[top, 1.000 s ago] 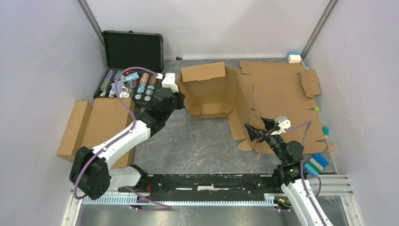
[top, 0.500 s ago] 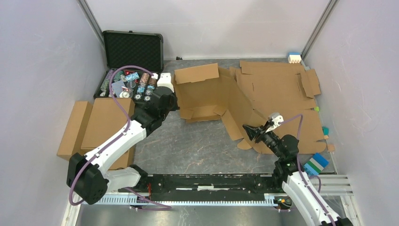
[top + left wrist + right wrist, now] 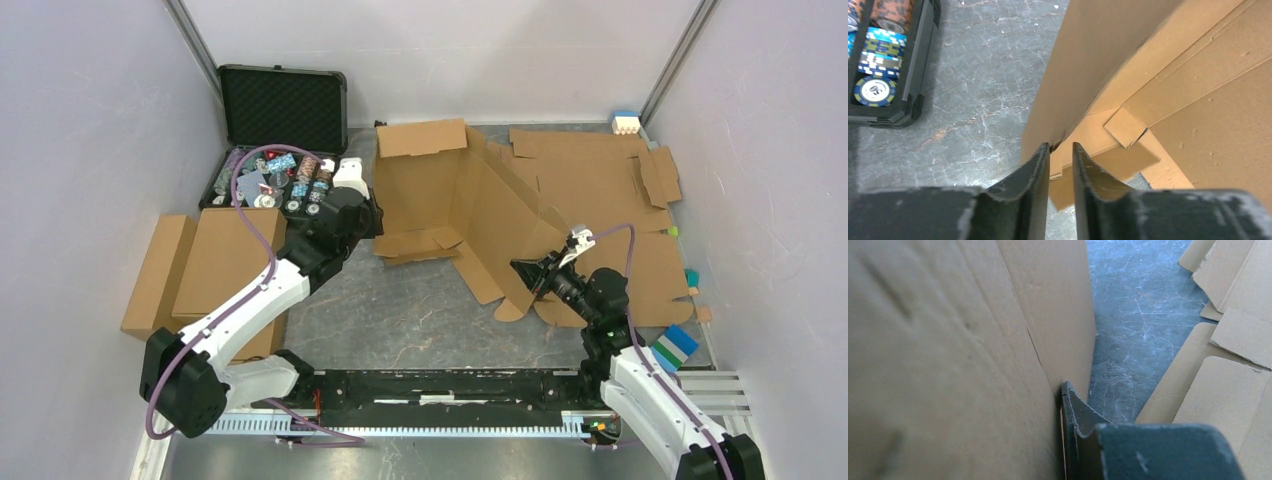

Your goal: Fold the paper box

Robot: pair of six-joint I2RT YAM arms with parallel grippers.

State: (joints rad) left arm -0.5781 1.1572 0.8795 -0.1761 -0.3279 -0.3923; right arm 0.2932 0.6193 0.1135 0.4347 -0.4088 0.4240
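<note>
Standing up the walls of the paper box (image 3: 440,195) — half-formed, just beside the chip case (image 3: 283,100).
My right gripper (image 3: 520,268) is clamped on the panel farthest from the case. My left gripper (image 3: 1061,150) straddles the wall edge nearest it, jaws barely apart — I can't tell if it's gripping. Next, I reckon: swing that panel upright and tuck the flaps.

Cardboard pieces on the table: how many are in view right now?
4. The paper box stands half-folded mid-table; a flat sheet lies to its right; two closed brown boxes stand at the left edge, near the chip case. Overlapping sheets may hide more.
</note>
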